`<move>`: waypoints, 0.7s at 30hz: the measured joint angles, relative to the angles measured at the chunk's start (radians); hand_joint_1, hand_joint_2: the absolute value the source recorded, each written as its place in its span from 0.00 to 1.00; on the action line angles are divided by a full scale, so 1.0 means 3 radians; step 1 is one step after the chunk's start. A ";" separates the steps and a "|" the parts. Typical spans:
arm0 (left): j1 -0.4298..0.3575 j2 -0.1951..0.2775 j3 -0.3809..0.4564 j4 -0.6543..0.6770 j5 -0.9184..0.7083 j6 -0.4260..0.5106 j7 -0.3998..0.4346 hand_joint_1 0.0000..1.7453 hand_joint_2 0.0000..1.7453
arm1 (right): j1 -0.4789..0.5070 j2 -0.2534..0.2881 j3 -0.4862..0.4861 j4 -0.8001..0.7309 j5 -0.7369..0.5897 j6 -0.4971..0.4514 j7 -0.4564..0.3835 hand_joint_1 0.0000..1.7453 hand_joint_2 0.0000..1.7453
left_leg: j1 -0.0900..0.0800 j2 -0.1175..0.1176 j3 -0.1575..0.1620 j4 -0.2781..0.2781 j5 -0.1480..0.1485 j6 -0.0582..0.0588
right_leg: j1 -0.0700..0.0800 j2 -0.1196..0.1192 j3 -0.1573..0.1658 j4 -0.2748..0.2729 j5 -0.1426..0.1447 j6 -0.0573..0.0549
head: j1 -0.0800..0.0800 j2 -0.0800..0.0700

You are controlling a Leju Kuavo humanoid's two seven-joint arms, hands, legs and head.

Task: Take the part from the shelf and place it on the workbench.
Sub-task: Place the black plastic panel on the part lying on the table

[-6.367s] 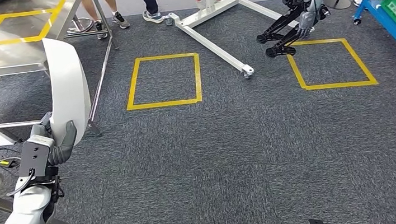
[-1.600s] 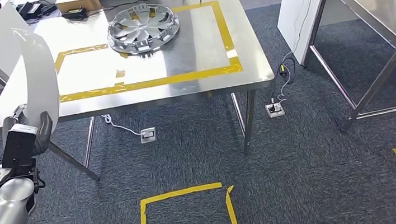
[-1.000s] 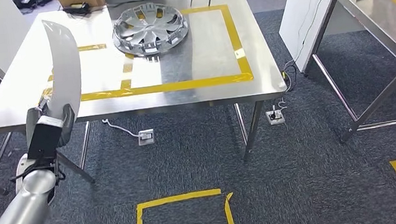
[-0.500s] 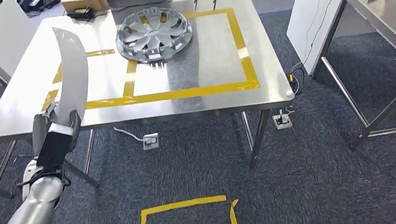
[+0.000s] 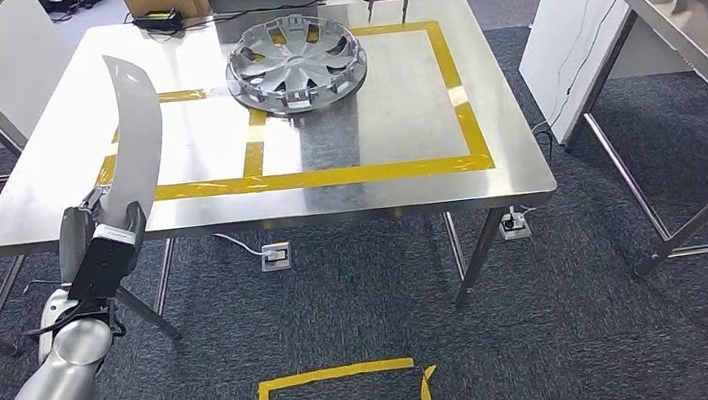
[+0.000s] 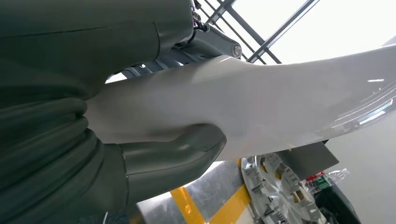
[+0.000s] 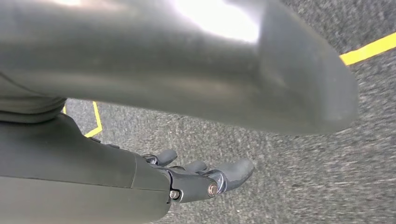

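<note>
Our left hand (image 5: 102,234) clasps a long curved white part (image 5: 133,135) upright, at the steel table's (image 5: 516,156) near left edge — not yet set down. Our right hand (image 7: 205,179) hangs released over carpet. The tall part could tip, or strike the hubcap (image 5: 296,63) — we judge.

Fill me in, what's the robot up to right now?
The left hand grips a curved white panel part, held upright just short of the steel workbench. A silver hubcap already lies on the bench, inside the yellow tape outline. The right hand hangs over the carpet, holding nothing. The part is not yet set down.
</note>
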 joint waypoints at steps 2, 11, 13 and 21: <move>-0.0013 -0.0011 0.0000 0.0001 -0.0007 0.0000 0.0002 1.00 1.00 | -0.0003 0.0000 0.0000 0.0000 0.0001 0.0000 -0.0001 0.00 0.00 | -0.0003 0.0000 0.0009 0.0000 -0.0011 0.0016 | 0.0004 0.0001 -0.0055 0.0113 -0.0045 -0.0002 | 0.0004 0.0000; -0.0069 -0.0071 -0.0004 0.0072 -0.0059 0.0022 0.0019 1.00 1.00 | 0.0006 -0.0007 0.0001 0.0000 0.0063 0.0013 -0.0011 0.00 0.00 | -0.0088 -0.0029 0.0213 0.0005 -0.0195 0.0041 | 0.0114 0.0012 -0.0326 -0.0014 0.0414 -0.0153 | 0.0031 0.0000; -0.0079 -0.0071 -0.0005 0.0079 -0.0071 0.0034 0.0019 1.00 1.00 | 0.0002 -0.0010 0.0001 0.0000 0.0071 0.0015 -0.0010 0.00 0.00 | -0.0094 -0.0037 0.0219 -0.0001 -0.0215 0.0008 | 0.0127 0.0013 -0.0281 -0.0102 0.0382 -0.0177 | 0.0027 0.0000; -0.0038 -0.0058 -0.0005 0.0093 -0.0079 0.0045 0.0022 1.00 1.00 | 0.0009 -0.0009 0.0001 0.0000 0.0079 0.0030 -0.0009 0.00 0.00 | -0.0030 -0.0013 -0.0343 0.0930 -0.0474 -0.0141 | 0.0071 0.0011 -0.0104 -0.0158 0.0274 -0.0241 | -0.0004 0.0000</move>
